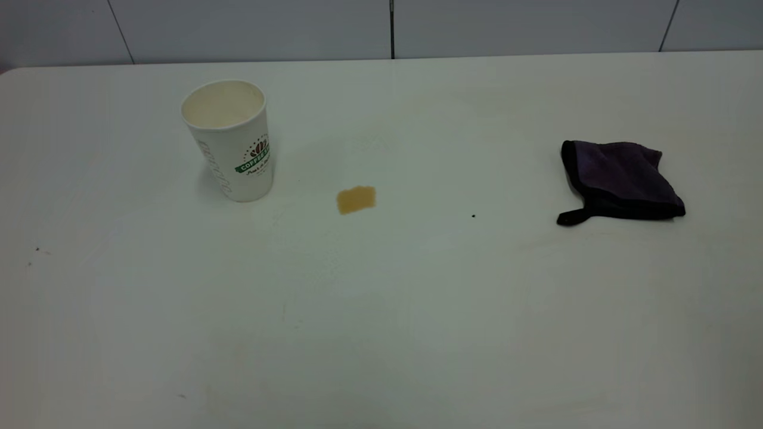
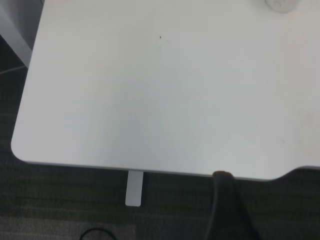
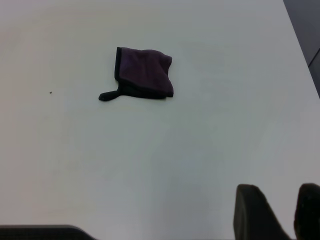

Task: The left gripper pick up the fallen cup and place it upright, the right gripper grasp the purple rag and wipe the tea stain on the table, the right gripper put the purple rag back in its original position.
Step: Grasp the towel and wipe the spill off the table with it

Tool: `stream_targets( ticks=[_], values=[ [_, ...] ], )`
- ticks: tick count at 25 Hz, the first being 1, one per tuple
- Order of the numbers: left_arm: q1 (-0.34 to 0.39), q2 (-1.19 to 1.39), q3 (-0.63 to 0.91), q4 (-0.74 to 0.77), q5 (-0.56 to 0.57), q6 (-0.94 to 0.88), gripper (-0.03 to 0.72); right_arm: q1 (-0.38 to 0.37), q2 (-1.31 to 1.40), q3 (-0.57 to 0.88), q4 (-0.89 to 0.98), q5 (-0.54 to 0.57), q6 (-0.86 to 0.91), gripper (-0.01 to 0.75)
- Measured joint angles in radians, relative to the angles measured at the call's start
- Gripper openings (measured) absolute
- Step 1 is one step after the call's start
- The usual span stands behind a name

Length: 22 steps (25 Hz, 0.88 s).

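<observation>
Cup (image 1: 229, 140) upright, white with green logo; tea stain (image 1: 356, 199) beside it.

Even, diffuse overhead light is observed across the table (image 1: 381, 310) in the exterior view, brightest at centre and dimmed toward the lower corners. A faint, soft shadow is cast left of the cup (image 1: 229, 140), and a thin one beneath the rag (image 1: 620, 179). No hard glare is noted. Both wrist views are softer in focus, with the dark fingers (image 3: 257, 215) at lower right blurred.
</observation>
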Motion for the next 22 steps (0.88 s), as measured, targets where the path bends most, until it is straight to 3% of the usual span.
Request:
stream_targets(
  ticks=[22],
  values=[
    [0.000, -0.109, 0.016, 0.001, -0.009, 0.027, 0.473, 0.000, 0.000, 0.000, 0.000, 0.000, 0.000, 0.239]
  ],
)
